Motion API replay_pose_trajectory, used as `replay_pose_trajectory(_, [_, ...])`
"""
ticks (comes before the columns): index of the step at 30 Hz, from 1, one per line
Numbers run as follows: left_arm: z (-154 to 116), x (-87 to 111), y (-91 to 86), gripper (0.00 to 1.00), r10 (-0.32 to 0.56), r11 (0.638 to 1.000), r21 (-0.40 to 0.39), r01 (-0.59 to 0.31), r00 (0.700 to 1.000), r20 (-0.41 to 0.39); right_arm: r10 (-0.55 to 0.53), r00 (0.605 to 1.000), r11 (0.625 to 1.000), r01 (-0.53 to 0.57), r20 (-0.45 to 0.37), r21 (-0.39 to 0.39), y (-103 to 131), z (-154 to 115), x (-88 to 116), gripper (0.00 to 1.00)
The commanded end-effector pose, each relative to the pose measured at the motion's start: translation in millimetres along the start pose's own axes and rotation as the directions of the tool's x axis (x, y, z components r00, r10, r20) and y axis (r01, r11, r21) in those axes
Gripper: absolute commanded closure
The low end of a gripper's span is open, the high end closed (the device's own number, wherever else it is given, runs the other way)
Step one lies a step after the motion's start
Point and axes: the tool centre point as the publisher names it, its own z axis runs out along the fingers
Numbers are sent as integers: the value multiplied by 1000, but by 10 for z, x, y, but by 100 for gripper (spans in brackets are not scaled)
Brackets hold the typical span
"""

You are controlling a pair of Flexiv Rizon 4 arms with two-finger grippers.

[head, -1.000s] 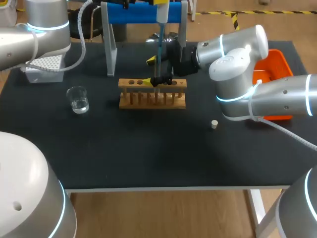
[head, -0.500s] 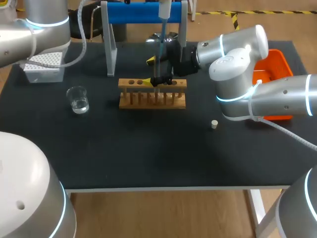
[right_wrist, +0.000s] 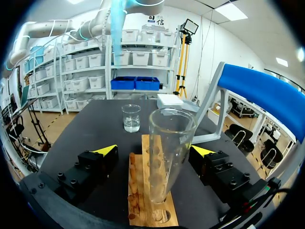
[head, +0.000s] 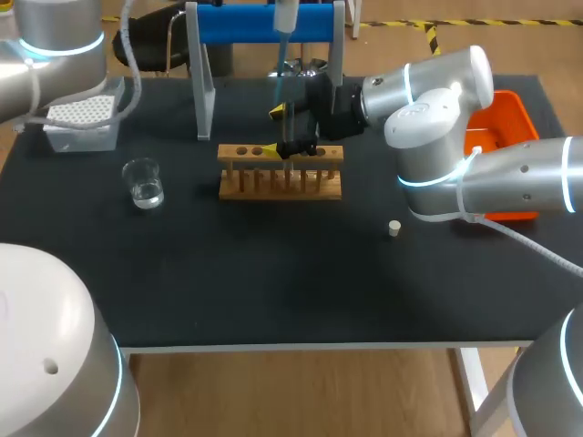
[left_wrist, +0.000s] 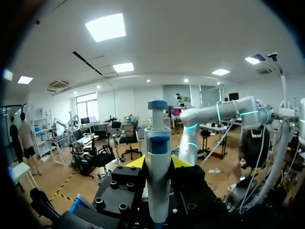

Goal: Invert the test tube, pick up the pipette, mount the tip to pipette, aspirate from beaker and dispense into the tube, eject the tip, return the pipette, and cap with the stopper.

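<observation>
A clear test tube (right_wrist: 169,152) stands mouth-up in the wooden rack (right_wrist: 143,191), between the wide-apart fingers of my right gripper (right_wrist: 154,150), which is open and not touching it. In the head view that gripper (head: 278,130) sits at the rack (head: 281,173) from behind. My left gripper (left_wrist: 157,162) is shut on the white and blue pipette (left_wrist: 157,143), held upright. The pipette (head: 284,16) hangs high at the far edge with its pale tip (head: 276,68) pointing down, behind the rack. The beaker (head: 143,182) holds some water. A small stopper (head: 393,228) lies on the mat.
A white tip box (head: 82,123) stands at the far left. The blue pipette stand (head: 255,23) rises behind the rack. An orange tray (head: 501,127) sits at the right edge behind my right arm.
The left arm has shifted the pipette to the left and upward, away from the tube's mouth. The right arm and the tube have not moved.
</observation>
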Motion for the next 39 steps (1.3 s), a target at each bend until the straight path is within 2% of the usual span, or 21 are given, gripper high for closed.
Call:
replay_pose_trajectory(1, [-229,391,-1,100,-6,1000,-7,7,995,99,0,1000,1000,0,-1,3,2,-4,-2,0])
replay_pose_trajectory(11, [-416,931,223,100,-39,999,16,37,980,197,0,1000,1000,0,-1,3,2,-4,-2,0])
replay_pose_trajectory(16, [-318,1134,389,100,-55,998,42,47,975,216,0,1000,1000,0,-1,3,2,-4,-2,0])
replay_pose_trajectory(19, [-201,1214,498,100,-50,997,62,39,979,197,0,1000,1000,0,-1,3,2,-4,-2,0])
replay_pose_trajectory(25, [34,1239,649,100,-42,996,83,31,991,127,0,1000,1000,0,-1,3,2,-4,-2,0])
replay_pose_trajectory(32, [245,1181,806,100,-34,993,114,22,994,100,0,1000,1000,0,-1,3,2,-4,-2,0])
replay_pose_trajectory(34, [304,1153,848,100,-39,995,93,31,996,82,0,1000,1000,0,-1,3,2,-4,-2,0])
replay_pose_trajectory(39, [391,1110,921,100,-29,994,112,21,997,67,0,1000,1000,0,-1,3,2,-4,-2,0])
